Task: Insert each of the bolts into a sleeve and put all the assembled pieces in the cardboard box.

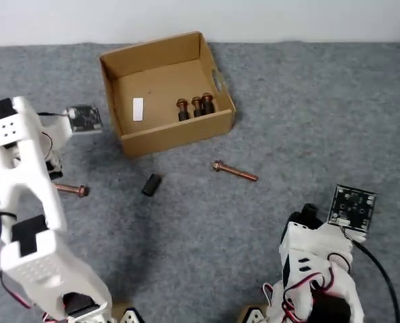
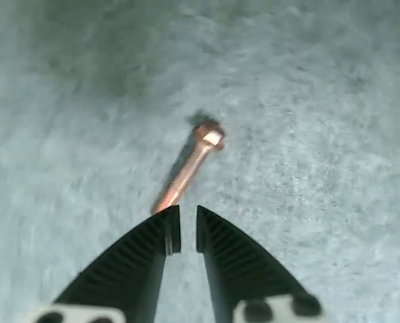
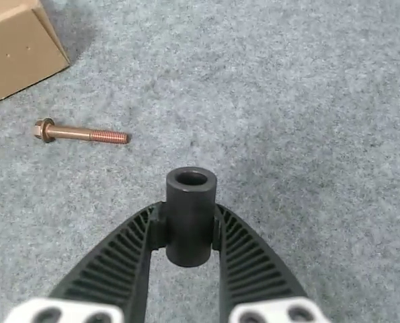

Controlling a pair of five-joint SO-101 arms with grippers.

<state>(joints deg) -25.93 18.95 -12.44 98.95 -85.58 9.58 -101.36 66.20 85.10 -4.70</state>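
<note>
My right gripper (image 3: 189, 225) is shut on a black sleeve (image 3: 191, 214), held upright with its bore showing, above the carpet at the front right. A copper bolt (image 3: 82, 132) lies beyond it, also the bolt (image 1: 234, 171) in front of the cardboard box (image 1: 165, 138). Inside the box stand three assembled pieces (image 1: 195, 106). My left gripper (image 2: 183, 225) hangs shut, nothing between its fingers, just short of the threaded end of a second bolt (image 2: 186, 168) on the carpet at the left (image 1: 72, 190). A loose black sleeve (image 1: 151, 184) lies between the two bolts.
Grey carpet (image 1: 307, 108) covers the table. The box corner (image 3: 18, 47) stands beyond the right gripper. A white label (image 1: 138, 109) lies on the box floor. Open carpet stretches to the right of the box and in the front middle.
</note>
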